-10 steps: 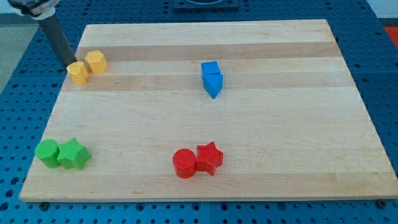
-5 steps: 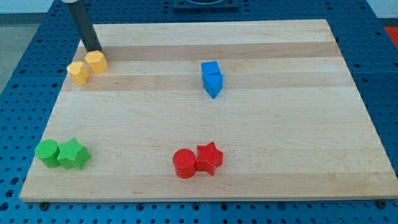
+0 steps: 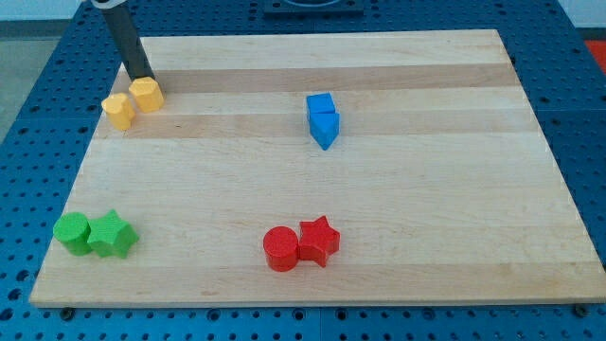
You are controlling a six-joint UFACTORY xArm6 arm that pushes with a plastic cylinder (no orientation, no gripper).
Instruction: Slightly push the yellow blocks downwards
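Yellow blocks [image 3: 133, 101] sit touching, near the board's [image 3: 379, 208] top-left corner. My tip [image 3: 142, 77], a bare rod gripping nothing, rests just above the right one; push down gently, centred, so both shift together

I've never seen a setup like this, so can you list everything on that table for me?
yellow blocks: 2, yellow, the view's upper left, side by side and touching; one lower left, one upper right.
blue blocks: 2, blue, right of centre near the top, touching; one above the other.
green blocks: 2, green, lower left; a rounded one and a star, touching.
red blocks: 2, red, bottom centre; a cylinder and a star, touching.
wooden board: 1, pale wood, on a blue perforated table.
my tip: 1, dark rod end, just above the upper-right yellow block.
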